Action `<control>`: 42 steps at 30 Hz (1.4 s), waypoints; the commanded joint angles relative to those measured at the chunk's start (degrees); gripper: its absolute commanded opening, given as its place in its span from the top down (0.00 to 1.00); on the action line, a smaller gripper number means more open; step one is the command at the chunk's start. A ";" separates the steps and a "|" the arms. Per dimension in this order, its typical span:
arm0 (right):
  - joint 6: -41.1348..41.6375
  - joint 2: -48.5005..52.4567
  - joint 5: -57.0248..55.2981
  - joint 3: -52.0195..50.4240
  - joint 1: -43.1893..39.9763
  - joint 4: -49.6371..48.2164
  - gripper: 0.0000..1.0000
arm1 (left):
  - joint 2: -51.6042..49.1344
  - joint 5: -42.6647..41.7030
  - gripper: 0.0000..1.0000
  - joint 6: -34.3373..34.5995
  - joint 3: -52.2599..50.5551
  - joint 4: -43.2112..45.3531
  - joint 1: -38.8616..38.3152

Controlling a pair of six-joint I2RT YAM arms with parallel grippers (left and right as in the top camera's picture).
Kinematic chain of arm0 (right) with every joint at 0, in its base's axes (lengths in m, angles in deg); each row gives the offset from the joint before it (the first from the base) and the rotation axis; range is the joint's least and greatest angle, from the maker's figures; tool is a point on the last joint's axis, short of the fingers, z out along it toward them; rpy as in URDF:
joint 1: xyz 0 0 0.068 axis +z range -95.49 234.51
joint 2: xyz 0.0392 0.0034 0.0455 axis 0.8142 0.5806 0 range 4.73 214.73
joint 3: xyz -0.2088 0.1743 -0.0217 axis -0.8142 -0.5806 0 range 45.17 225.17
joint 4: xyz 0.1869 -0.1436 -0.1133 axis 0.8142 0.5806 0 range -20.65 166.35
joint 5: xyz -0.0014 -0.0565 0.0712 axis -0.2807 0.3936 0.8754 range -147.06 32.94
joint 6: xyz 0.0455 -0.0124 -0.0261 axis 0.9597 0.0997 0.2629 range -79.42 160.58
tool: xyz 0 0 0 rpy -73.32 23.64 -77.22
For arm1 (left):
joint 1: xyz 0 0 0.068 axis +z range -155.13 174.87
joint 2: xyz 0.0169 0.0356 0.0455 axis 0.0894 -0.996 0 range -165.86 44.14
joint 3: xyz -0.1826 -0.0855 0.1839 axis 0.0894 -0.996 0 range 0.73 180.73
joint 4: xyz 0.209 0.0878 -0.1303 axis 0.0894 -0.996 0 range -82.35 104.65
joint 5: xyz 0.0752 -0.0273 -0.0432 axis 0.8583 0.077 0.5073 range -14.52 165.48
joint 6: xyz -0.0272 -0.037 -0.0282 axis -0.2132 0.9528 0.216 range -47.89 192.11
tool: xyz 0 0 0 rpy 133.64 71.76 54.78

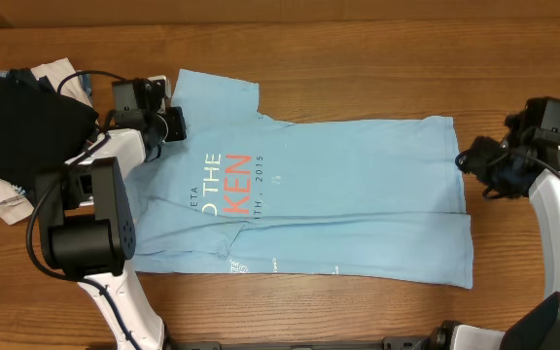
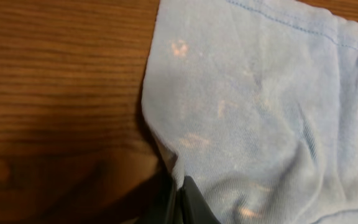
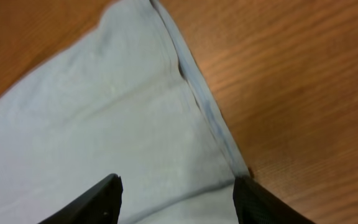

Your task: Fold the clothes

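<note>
Overhead: the sky-blue T-shirt [image 1: 358, 185] lies with a long fold running across it in the middle of the wooden table [image 1: 358, 39]. Its neck end points toward the left arm and its hem toward the right arm. The orange-red and white lettering faces up. The left gripper [image 1: 175, 124] sits on the shirt's edge at the far-left corner, near the sleeve. The right gripper [image 1: 467, 160] sits at the hem edge on the opposite side. A black garment [image 1: 22, 122] rests on top of white garments [image 1: 3, 199] at the table's left end, just beside the left arm and apart from the shirt.

Left wrist: the left gripper's jaws [image 2: 182, 198] are closed together at the bottom of the frame, right on the fabric's edge. Creases run toward the tips, so a thin fold of the shirt appears to be pinched, though the contact itself is mostly hidden. Bare wood fills the left half.

Right wrist: the right gripper's fingers [image 3: 107, 199] stand well apart and hold nothing. Flat blue cloth shows between them. The stitched hem runs diagonally from the top down to the right finger, with table wood beyond it.
</note>
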 commanded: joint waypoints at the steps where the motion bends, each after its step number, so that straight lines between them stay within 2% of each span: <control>1: -3.63 2.03 0.70 1.40 -0.35 -3.54 0.42 | 3.78 -0.52 0.95 -0.26 0.17 -1.66 0.35; 6: -7.89 8.70 4.52 1.40 -0.35 -10.80 0.42 | 5.03 -0.55 0.93 -0.02 0.17 -5.97 0.35; 9: -9.22 13.97 5.05 1.40 -0.35 -18.64 0.33 | 5.01 -0.50 0.92 -0.04 0.15 -8.28 0.31; 16: -9.20 23.34 6.08 1.40 -0.35 -33.48 0.31 | 5.01 -0.52 0.91 1.97 0.15 -10.58 0.31; 32: -9.16 34.29 7.37 1.40 2.78 -50.03 0.33 | 5.01 -0.55 0.91 2.56 0.15 -11.06 0.28; 34: -9.16 34.67 7.17 1.40 3.08 -50.25 0.41 | 5.01 -0.55 0.91 2.56 0.15 -11.17 0.28; 39: -8.37 34.75 3.23 1.42 3.13 -50.29 0.81 | 5.01 -0.55 0.91 2.54 0.15 -11.63 0.28; 42: -7.17 34.73 1.07 1.42 2.67 -50.25 0.92 | 5.01 -0.52 0.91 2.51 0.15 -11.87 0.31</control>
